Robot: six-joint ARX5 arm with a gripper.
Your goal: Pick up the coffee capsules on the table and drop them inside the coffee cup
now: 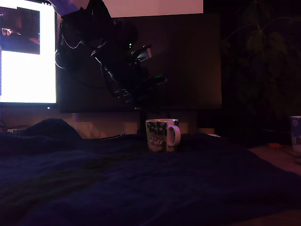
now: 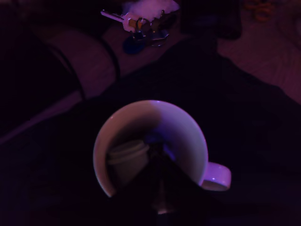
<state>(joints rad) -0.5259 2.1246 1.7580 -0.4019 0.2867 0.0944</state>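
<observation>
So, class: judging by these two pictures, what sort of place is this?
Probably a dim home desk or hobby workspace rather than a lab: a lit monitor, a houseplant, a bunch of keys, and a patterned coffee cup on a blanket-covered table.

The white ceramic mug with a dark floral print (image 1: 162,134) stands on the worktop of wrinkled dark navy fabric (image 1: 141,188), with a pale tapered coffee capsule (image 2: 127,157) inside it. The black robot gripper (image 1: 136,96) hangs above the mug. A pale blue-white cup (image 1: 295,133) stands far off at the exterior view's right, a lit monitor (image 1: 28,52) behind at its left.
</observation>
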